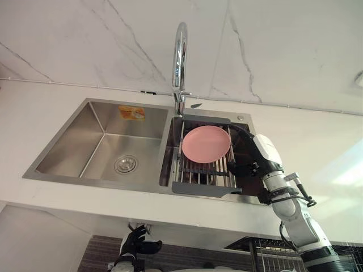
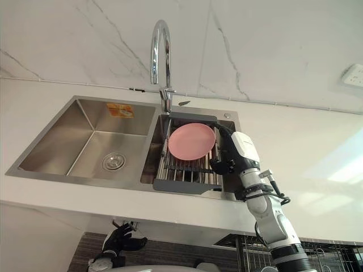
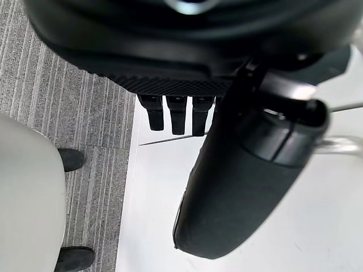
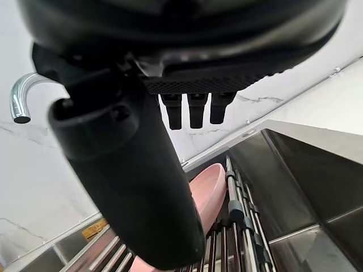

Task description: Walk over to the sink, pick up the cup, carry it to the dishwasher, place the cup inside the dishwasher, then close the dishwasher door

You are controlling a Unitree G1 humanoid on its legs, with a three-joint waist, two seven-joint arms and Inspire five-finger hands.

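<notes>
Hovering over the right end of the steel sink (image 1: 68, 153), the right hand (image 1: 247, 164) sits just beside a grey roll-up drying rack (image 1: 204, 187) that spans the right basin. Its fingers (image 4: 195, 113) are straight and relaxed and its thumb is stretched forward, grasping nothing. A pink plate (image 1: 206, 144) lies tilted on the rack's bars, close to the hand's fingertips, between the hand and the rest of the sink. Where the cup lies I cannot tell; the rack and the plate cover most of the right basin beneath them.

A tall curved chrome faucet (image 1: 180, 56) rises from the back rim between the two basins, just behind the plate. The left basin holds a round drain (image 1: 126, 164) in its floor and an orange sticker (image 1: 131, 112) on its back wall. A white counter (image 1: 317, 147) surrounds the sink, with a white veined marble wall (image 1: 85, 39) behind it.

The left hand (image 1: 135, 241) hangs low beneath the counter's front edge, well apart from the sink, fingers loose and holding nothing. A dark wire basket (image 1: 272, 252) shows below the counter edge by the right arm.
</notes>
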